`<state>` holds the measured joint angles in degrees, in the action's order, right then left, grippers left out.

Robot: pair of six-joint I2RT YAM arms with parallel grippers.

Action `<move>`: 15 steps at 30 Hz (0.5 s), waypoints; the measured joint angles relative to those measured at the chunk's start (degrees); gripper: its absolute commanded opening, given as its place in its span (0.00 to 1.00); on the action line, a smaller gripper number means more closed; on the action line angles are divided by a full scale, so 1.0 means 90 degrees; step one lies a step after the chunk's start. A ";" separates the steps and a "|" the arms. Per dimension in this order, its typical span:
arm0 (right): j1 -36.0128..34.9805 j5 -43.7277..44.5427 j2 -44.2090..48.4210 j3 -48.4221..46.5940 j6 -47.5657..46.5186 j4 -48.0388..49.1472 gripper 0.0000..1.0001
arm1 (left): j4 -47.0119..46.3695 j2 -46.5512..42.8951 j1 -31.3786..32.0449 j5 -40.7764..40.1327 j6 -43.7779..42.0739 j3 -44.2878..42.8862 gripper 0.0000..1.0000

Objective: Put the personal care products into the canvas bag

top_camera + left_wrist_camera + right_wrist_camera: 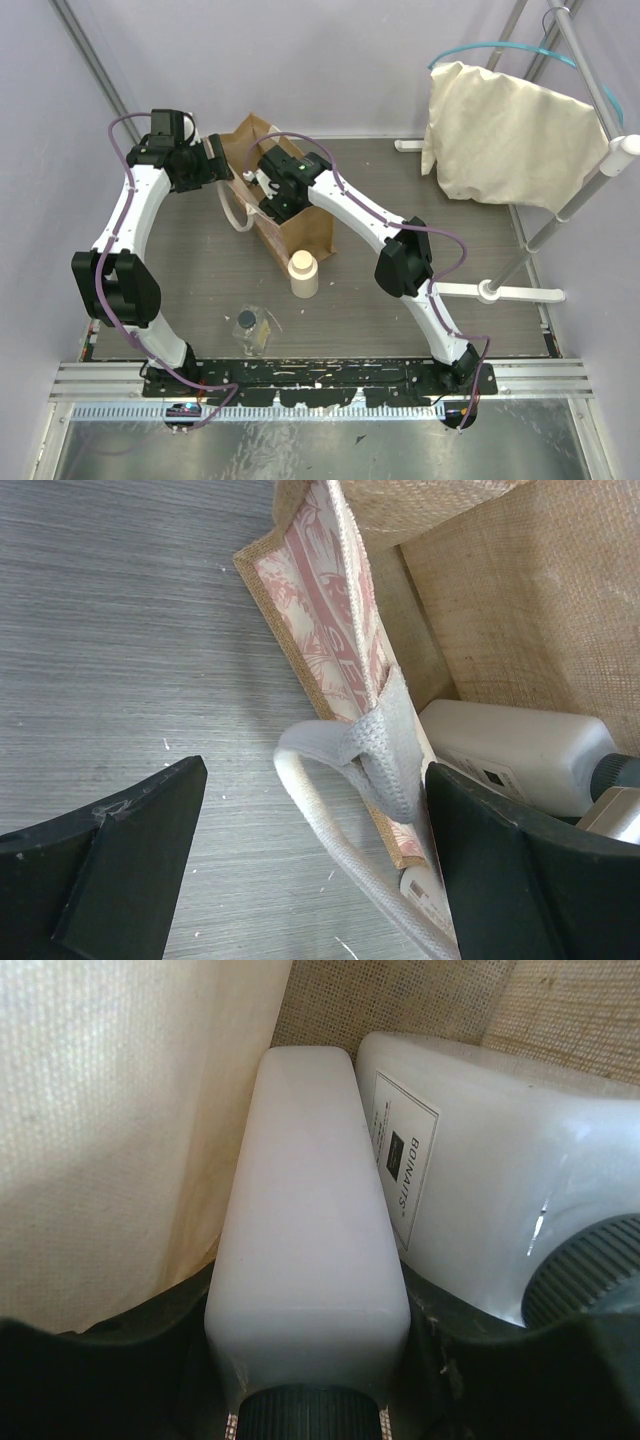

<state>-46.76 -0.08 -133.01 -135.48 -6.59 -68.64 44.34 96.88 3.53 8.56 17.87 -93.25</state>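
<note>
Although both white bottles are inside the bag (300, 235), only one of them is released, so the task is judged roughly half complete.

Done: the labelled bottle (470, 1160) rests in the bag, free of both grippers.

In hand: the plain bottle (310, 1240) sits just beside it, touching it along one long side, cap toward the wrist camera. The right gripper (310, 1380) is clamped on this bottle, one finger against each side, and sits inside the bag mouth. Judged next step: release, then withdraw upward.

Not yet done:
- The round bottle (304, 273) stands upright near the middle of the table (470, 240), just beside the near end of the bag.
- The wrapped item (250, 322) lies left of middle, toward the near edge, apart from the bag.

The bag stands toward the far edge, left of middle. As far as the wrist views show, it holds only the two white bottles.

The left gripper (315, 770) is spread wide and straddles one bag wall and its loop handle (385, 750). One finger is outside over the table and the other is on the inner side. Whether either finger presses the wall cannot be told. Judged function: steady the bag mouth.

A cloth (510, 140) hangs from a rack (585, 185) at the far right corner.
</note>
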 measured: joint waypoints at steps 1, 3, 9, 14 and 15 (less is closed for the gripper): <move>0.0000 0.0000 0.0000 0.0000 -0.0002 0.0005 0.25 | 0.0000 0.0000 -0.0002 0.0002 0.0000 0.0000 0.98; 0.0000 0.0000 -0.0002 0.0002 -0.0010 0.0007 0.39 | 0.0000 0.0002 -0.0002 0.0010 -0.0002 0.0000 0.98; 0.0000 -0.0024 0.0000 0.0002 -0.0022 0.0053 0.81 | 0.0000 0.0000 -0.0002 0.0019 -0.0012 0.0000 0.98; 0.0007 0.0053 0.0092 0.0002 0.0029 0.0338 0.96 | -0.0005 0.0002 -0.0002 0.0024 -0.0034 0.0000 0.98; 0.0010 0.0085 0.0160 0.0002 0.0034 0.0389 0.97 | -0.0015 0.0005 -0.0002 0.0024 -0.0036 0.0000 0.98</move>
<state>-46.68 0.69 -131.57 -135.46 -6.28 -65.14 44.21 96.92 3.51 8.78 17.54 -93.25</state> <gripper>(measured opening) 0.918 0.978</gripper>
